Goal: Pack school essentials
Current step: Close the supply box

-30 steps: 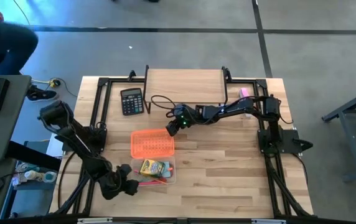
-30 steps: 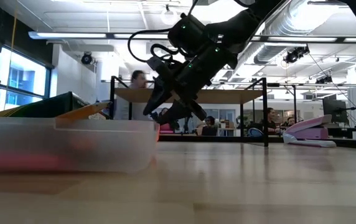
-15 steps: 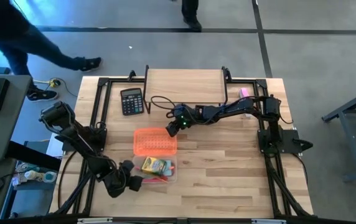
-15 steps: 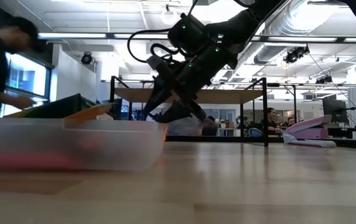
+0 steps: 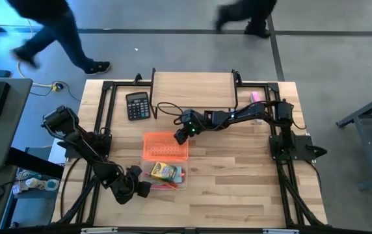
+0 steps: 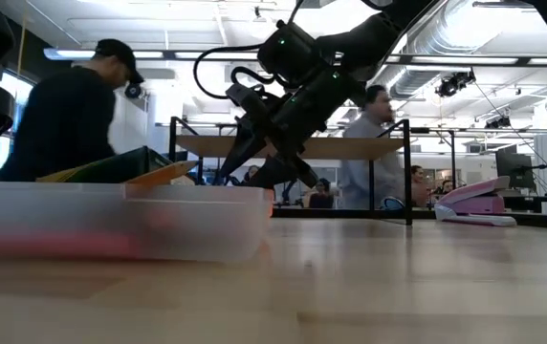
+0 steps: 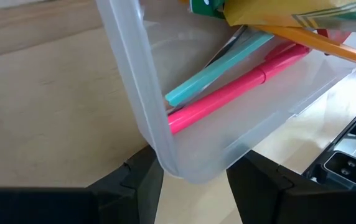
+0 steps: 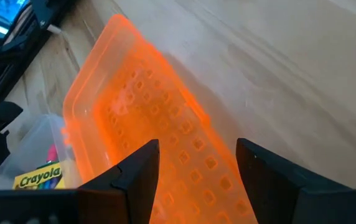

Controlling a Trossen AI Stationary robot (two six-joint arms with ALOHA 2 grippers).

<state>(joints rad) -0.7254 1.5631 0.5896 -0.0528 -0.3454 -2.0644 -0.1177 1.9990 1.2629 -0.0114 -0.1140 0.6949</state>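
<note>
My left gripper [image 7: 193, 180] straddles the clear box's [image 7: 184, 146] corner; inside I see pink pen [image 7: 240, 87], teal one, crayon box [image 5: 162, 172] half cut off. Right gripper [image 8: 196, 168] half open over the orange lid [image 8: 147, 130].

Wood counter [image 5: 238, 175], black frame rails down both sides. Lying on it: clear plastic bin [image 5: 181, 185] near the front, orange perforated lid [image 5: 165, 147] tilted against its far edge, black calculator [image 5: 137, 105] back left, pink stapler [image 5: 255, 97] back right.
</note>
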